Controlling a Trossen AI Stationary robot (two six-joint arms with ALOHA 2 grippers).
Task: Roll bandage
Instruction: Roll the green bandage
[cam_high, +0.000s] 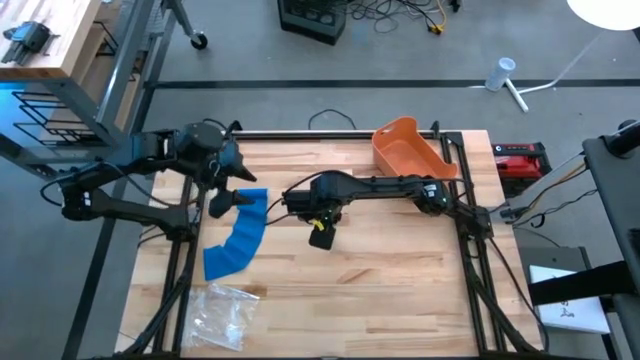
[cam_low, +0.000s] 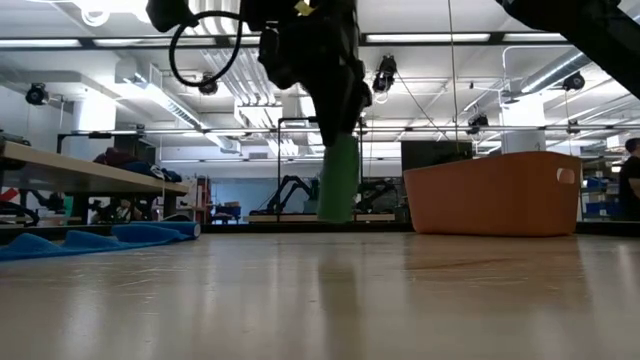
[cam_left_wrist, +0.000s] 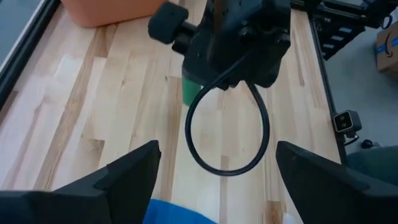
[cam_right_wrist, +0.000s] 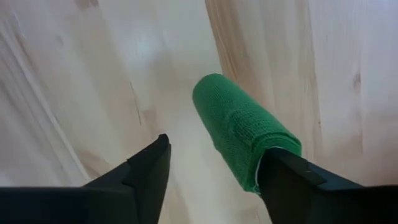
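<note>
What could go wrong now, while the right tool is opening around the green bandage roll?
1. The green bandage roll hangs upright in the air at the right tool; once free it may tip and roll across the table.
2. It touches one finger and may be dragged along.
3. The left tool is close, so the arms may collide.

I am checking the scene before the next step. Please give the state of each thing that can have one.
green bandage roll: rolled up, hanging in the air between the right jaws, touching one finger
blue bandage: unrolled, lying flat
orange bin: upright, contents not visible
plastic bag: crumpled, lying flat
left gripper: jaws open, above the blue bandage's end
right gripper: jaws open
</note>
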